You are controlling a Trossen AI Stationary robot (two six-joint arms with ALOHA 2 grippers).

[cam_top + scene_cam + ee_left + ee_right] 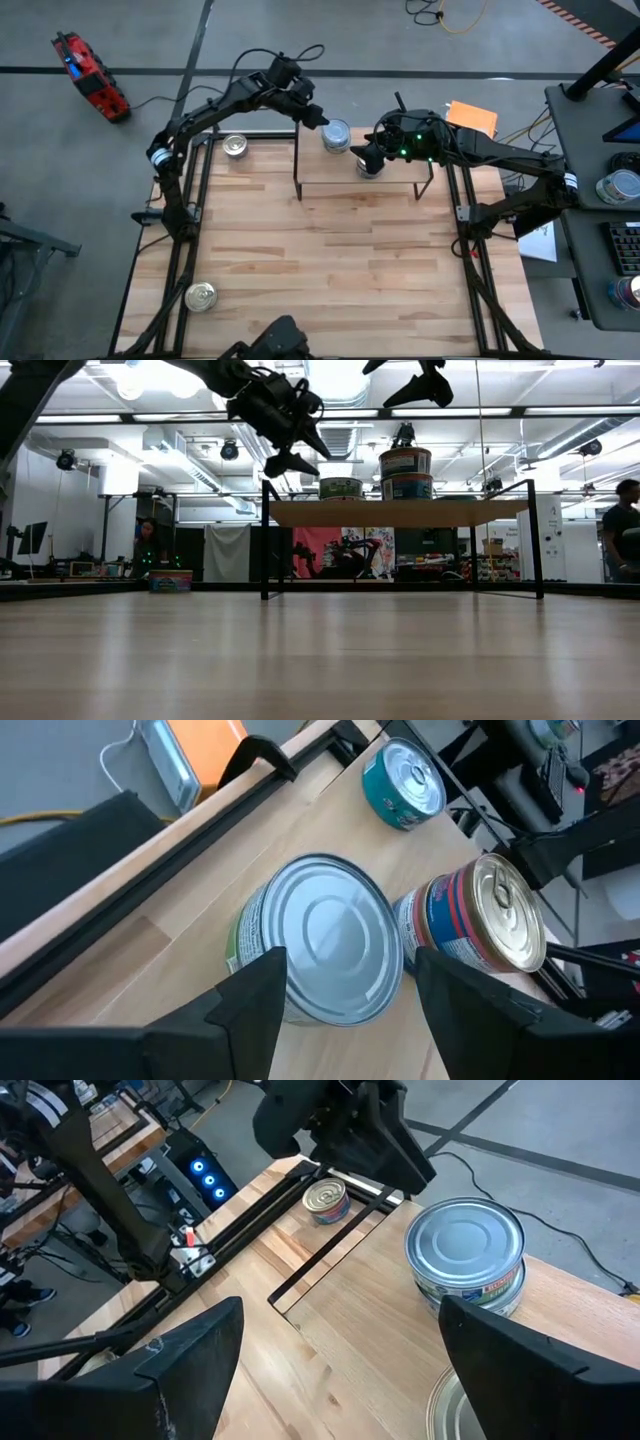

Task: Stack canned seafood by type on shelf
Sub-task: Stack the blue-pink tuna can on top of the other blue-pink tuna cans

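Here both dark grippers hover spread and empty over the small light-wood shelf (400, 172): left gripper (318, 117) beside a silver-topped green-labelled round tin (337, 135), right gripper (366, 153) above a two-tin stack (405, 472).

tins stacked upright on shelf (395, 186): silver-topped pair (337, 135), another stack (405, 472); two tins (201, 296) on tabletop.

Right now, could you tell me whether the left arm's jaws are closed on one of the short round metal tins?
No: the left gripper has its jaws spread open above the silver-topped round tin, touching nothing.
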